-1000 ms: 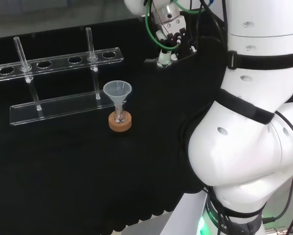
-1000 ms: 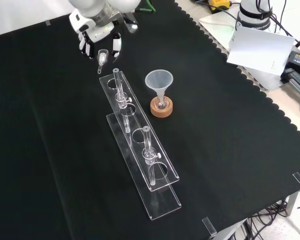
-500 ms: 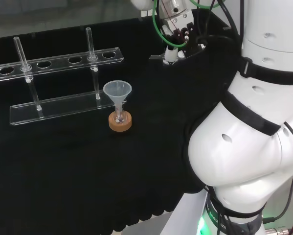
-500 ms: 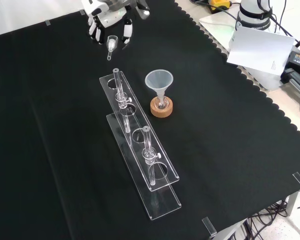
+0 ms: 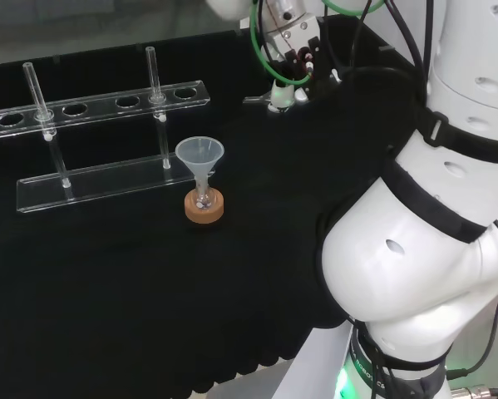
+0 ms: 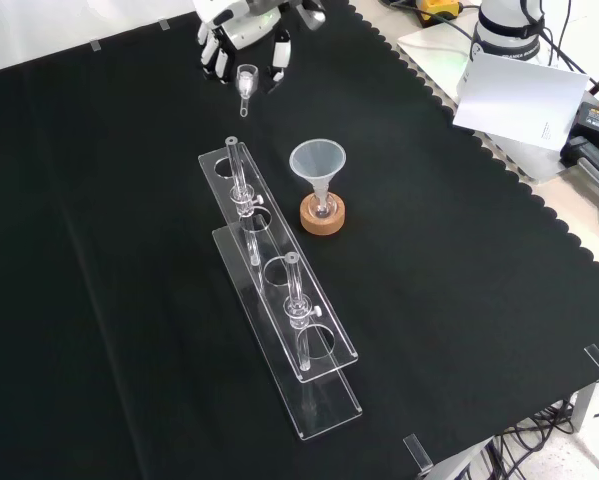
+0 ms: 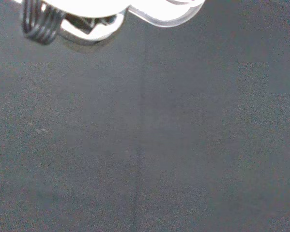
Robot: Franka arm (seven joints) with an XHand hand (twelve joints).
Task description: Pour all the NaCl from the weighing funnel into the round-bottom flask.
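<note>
Carrying the weighing funnel (image 6: 246,78) through the air, I am holding it pinched between the curled fingers of the hand (image 6: 241,30), about level and its narrow stem pointing sideways toward the rack's side, as the head view shows it. I am taking the plastic funnel (image 6: 318,160) as my landmark: it is sitting in the neck of the small round-bottom flask (image 5: 203,199), which is resting on a cork ring (image 6: 322,214). In the front view the hand is hanging well above and to the left of that plastic funnel, near the far edge of the cloth; in the head view it is well to the right of the plastic funnel and farther back. A clear tube rack (image 6: 279,290) with two upright tubes is standing just beside the plastic funnel, on its left in the front view.

I am judging this as the approach, with nothing poured yet. To do it well I should be keeping the weighing funnel level on the way, bringing its stem over the middle of the plastic funnel's wide mouth, staying clear of the rack's tubes, and only then tipping slowly so the salt is sliding down inside the cone.
</note>
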